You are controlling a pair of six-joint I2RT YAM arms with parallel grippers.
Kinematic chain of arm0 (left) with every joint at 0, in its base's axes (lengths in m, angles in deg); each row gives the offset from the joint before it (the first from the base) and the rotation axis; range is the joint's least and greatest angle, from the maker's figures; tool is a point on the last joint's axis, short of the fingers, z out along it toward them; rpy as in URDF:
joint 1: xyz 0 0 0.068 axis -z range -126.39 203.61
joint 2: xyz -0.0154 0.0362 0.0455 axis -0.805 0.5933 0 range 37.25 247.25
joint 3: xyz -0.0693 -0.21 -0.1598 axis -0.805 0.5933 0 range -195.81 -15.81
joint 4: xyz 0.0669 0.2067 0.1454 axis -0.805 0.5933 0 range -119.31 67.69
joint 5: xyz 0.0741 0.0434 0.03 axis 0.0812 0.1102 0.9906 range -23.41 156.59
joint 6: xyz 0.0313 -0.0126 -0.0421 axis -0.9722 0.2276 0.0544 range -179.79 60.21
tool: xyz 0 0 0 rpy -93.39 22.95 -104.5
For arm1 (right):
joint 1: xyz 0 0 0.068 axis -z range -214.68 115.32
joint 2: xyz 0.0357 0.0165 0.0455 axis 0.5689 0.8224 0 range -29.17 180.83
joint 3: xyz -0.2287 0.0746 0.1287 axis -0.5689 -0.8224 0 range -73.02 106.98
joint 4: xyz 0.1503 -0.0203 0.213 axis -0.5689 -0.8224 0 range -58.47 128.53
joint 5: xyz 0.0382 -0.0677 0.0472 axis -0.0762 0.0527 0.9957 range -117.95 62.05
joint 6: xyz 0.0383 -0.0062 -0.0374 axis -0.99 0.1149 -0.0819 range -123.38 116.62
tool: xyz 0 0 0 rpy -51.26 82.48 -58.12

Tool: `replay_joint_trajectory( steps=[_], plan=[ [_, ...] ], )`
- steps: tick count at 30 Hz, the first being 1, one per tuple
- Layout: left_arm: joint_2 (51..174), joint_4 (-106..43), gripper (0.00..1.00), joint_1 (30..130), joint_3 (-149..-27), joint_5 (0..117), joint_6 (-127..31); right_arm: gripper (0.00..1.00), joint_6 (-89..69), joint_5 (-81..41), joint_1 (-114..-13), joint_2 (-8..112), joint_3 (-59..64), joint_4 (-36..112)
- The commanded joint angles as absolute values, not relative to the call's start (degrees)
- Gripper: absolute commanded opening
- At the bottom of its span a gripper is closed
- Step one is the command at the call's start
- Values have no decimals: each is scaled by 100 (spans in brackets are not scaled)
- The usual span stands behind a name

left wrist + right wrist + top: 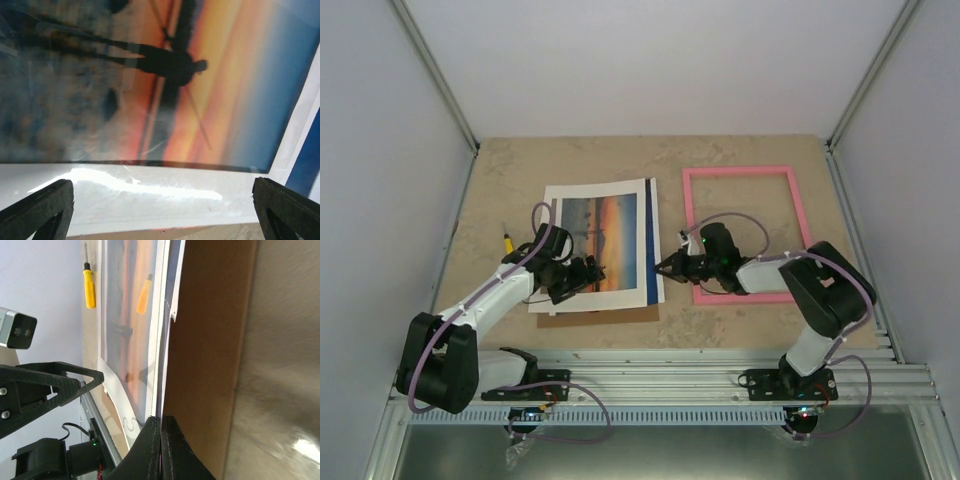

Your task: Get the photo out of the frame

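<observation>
The left gripper [165,205] holds its 2 fingers [40,207] wide apart just above the photo [605,228], probably ready to pin it. The right gripper [161,440] has its fingers pressed together at the photo's edge, beside the brown backing board [210,340], seemingly to separate layers. The pink frame [740,172] lies empty to the right of them.

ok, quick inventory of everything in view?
photo: 1, orange-blue sunset, table left
white mat: 1, plain white, around photo
backing board: 1, brown, under mat
frame: 1, pink, empty, table right
screwdriver: 1, yellow handle, left of photo
table: 1, beige
left gripper: 1, black, jaws open over mat's near edge
right gripper: 1, black, jaws shut on photo's right edge
</observation>
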State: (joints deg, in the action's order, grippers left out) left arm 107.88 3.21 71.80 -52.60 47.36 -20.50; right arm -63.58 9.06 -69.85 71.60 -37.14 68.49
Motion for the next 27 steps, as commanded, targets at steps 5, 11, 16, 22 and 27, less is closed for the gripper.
replay_joint_trajectory(
  steps=[5,11,16,22,27],
  plan=[
    [10870,25,100,7162,-5288,4694,-1932,6,-4508,982,-6222,6300,-3459,4466],
    [10927,-37,100,7170,-5261,4652,-1876,31,-4726,1144,-6202,6845,-3288,5146],
    [10928,-30,99,7242,-5244,4678,-1826,39,-5005,1076,-6184,7306,-3181,5639],
    [10897,-58,100,7364,-5207,4730,-1743,13,-4929,1109,-6114,7675,-2818,5728],
    [10713,-53,99,7364,-5247,4873,-1740,0,-4189,821,-5826,7083,-2505,4363]
  ],
)
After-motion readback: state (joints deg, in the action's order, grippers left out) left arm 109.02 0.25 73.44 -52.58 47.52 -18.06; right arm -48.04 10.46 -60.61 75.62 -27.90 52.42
